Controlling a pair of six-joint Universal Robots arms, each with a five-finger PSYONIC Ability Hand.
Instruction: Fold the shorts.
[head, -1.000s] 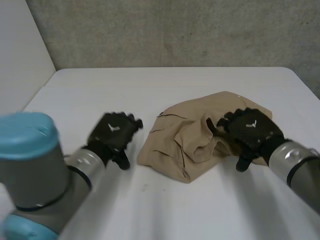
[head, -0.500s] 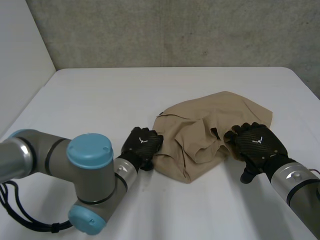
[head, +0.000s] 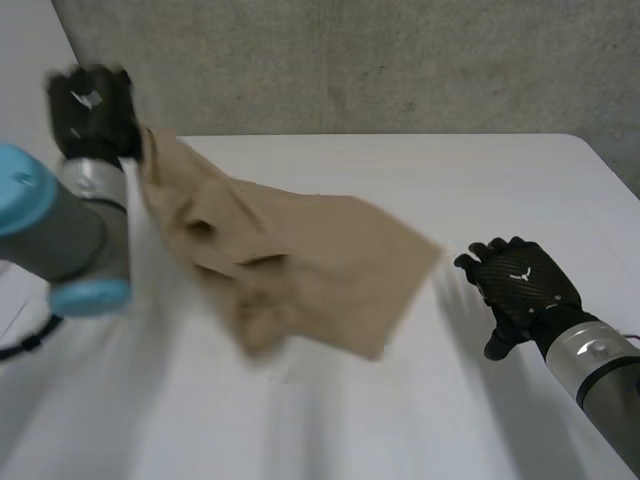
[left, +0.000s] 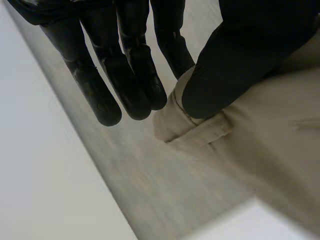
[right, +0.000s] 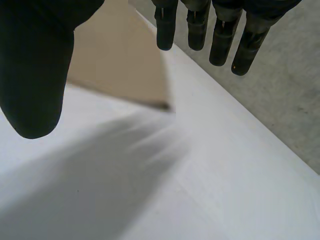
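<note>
The tan shorts (head: 300, 260) hang in the air over the left and middle of the white table (head: 400, 170), stretched out from their raised upper left corner. My left hand (head: 92, 108) is lifted high at the far left and is shut on that corner. Its thumb (left: 235, 65) pinches a hemmed edge of the shorts (left: 200, 132) against the fingers (left: 135, 75). My right hand (head: 520, 290) is open low over the table at the right, clear of the cloth. Its fingers (right: 200, 25) are straight, and the free corner of the shorts (right: 125, 65) hangs beyond them.
A grey concrete wall (head: 350, 60) runs behind the table's far edge. A white panel (head: 40, 100) stands along the left side. Bare tabletop lies around my right hand and along the front.
My left hand closed on the shorts' left edge and swung them up and to the left, off the table. My right hand let the cloth go and stays low at the right.
</note>
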